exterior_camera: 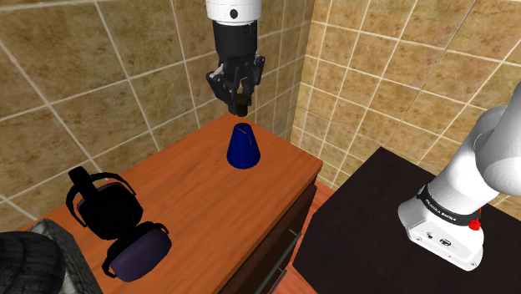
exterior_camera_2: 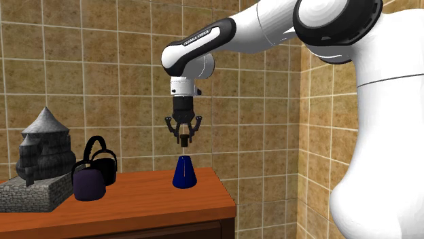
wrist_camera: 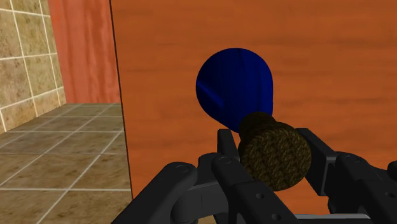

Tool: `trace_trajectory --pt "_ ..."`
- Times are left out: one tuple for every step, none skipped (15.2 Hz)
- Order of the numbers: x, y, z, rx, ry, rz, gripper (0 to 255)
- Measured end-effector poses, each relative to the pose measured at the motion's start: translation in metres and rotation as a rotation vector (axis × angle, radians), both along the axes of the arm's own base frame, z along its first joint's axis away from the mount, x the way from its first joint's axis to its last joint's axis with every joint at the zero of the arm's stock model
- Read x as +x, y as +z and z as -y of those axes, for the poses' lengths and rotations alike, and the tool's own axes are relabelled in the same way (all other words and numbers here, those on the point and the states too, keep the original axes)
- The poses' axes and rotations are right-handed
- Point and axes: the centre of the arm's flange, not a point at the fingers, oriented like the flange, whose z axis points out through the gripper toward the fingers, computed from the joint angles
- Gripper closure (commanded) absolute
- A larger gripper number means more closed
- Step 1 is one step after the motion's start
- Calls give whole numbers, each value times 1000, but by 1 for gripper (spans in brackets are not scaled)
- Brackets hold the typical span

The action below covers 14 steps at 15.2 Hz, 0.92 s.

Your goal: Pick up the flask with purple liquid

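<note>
We log one hand (exterior_camera: 240, 102) clenched on a brown stopper (wrist_camera: 275, 154), just above the dark blue flask (exterior_camera: 243, 149) on the bench (exterior_camera: 184, 194).

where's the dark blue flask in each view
Shoulder view: flask upper middle, at the far end of the table, below the gripper.
Second exterior view: flask lower middle, near the table's right end.
Wrist view: flask at centre, beyond the brown stopper the gripper clasps.
Shared landmark: the wooden table under it.
</note>
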Motion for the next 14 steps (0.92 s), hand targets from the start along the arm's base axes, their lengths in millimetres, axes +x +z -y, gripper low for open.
trace_trajectory --pt "0 0 0 0 0 0 255" --pt "0 0 0 0 0 0 255" --pt "0 0 0 0 0 0 255" --pt "0 0 0 0 0 0 255" --pt "0 0 0 0 0 0 255" --pt "0 0 0 0 0 0 255" --pt "0 0 0 0 0 0 255" --pt "0 0 0 0 0 0 255" --pt "0 2 0 0 0 0 255" --pt "0 6 1 0 0 0 255" --pt "0 10 1 0 0 0 255" --pt "-1 16 1 0 0 0 255" --pt "-1 21 0 0 0 0 255" --pt "0 25 0 0 0 0 255"
